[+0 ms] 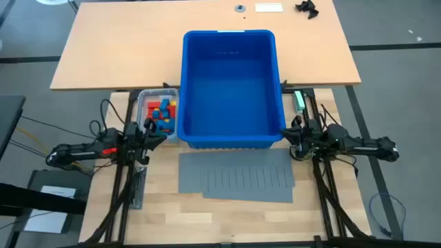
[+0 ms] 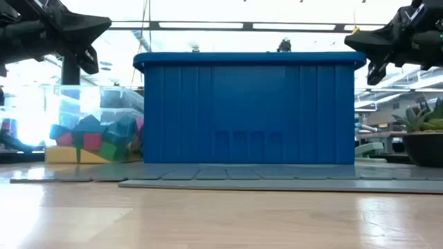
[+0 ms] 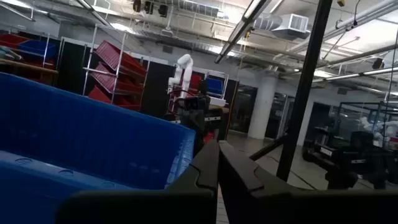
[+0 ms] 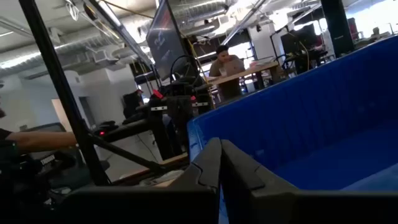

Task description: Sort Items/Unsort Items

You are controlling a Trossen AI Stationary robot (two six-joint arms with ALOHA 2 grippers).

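Small red, blue, yellow and green toy blocks (image 1: 162, 114) lie heaped in a clear plastic tub (image 1: 142, 103), which stands against the left wall of a large blue bin (image 1: 233, 89); in the low view the blocks (image 2: 90, 142) show through the tub's wall. My left gripper (image 1: 160, 134) hovers shut just near of the tub, at the bin's near left corner, holding nothing. My right gripper (image 1: 289, 132) hovers shut at the bin's near right corner, also with nothing in it. In each wrist view the fingers (image 3: 217, 163) (image 4: 221, 163) are pressed together above the bin's rim.
Grey slotted divider sheets (image 1: 238, 176) lie flat on the table in front of the bin. A green object (image 1: 299, 100) lies right of the bin. A second table (image 1: 207, 41) behind carries small items. A person sits in the room beyond the table, seen in the right wrist view.
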